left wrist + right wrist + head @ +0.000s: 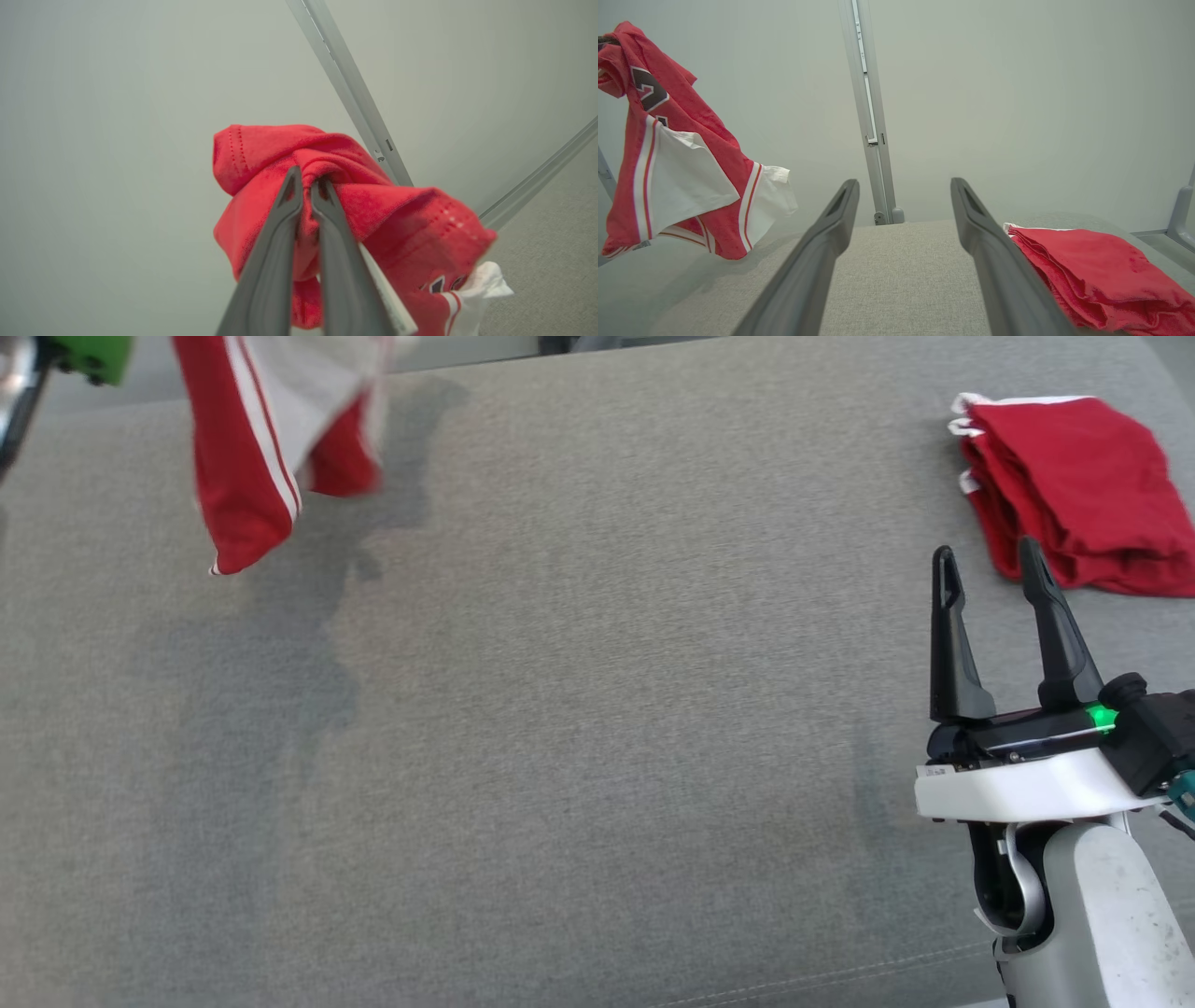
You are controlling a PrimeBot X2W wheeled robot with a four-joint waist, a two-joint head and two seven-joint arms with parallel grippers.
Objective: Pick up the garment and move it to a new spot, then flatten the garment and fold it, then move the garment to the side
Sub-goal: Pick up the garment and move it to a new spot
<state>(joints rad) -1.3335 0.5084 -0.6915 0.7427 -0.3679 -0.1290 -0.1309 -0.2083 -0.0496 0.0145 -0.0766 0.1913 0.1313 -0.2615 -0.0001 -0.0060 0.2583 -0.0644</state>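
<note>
Right hand (985,549) hangs open over the right side of the grey tabletop (597,709), and left hand (308,179) pinches the red-and-white jersey (233,495) high above its far left, lifted clear for carrying.

Red/wht garment (245,476) (top bunched) aloft, limp, far L in head view.

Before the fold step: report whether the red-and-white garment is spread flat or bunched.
Bunched, hanging. The left gripper is shut on a wad of the garment, which dangles above the grey surface.
</note>
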